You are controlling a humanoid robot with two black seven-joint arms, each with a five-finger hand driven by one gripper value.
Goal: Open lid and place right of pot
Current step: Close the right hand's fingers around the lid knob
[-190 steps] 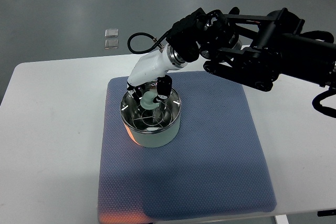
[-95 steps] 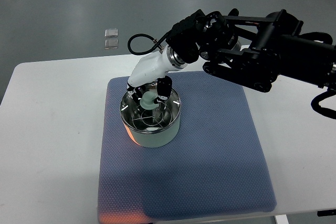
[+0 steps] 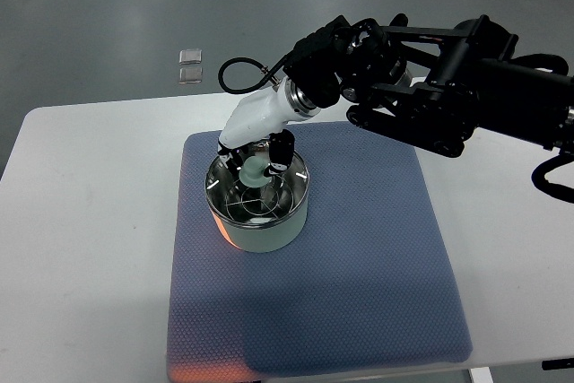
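We see our right hand (image 3: 258, 157) reaching in from the right, its fingers closed around the pale knob (image 3: 254, 173) of the glass lid (image 3: 257, 193). The lid sits flat on the pot (image 3: 258, 213), which stands at the far left of the blue mat (image 3: 359, 257) on the white worktop (image 3: 81, 221). We judge the grasp made but the lift not yet begun; raising the lid and setting it on the mat to the pot's right remain.
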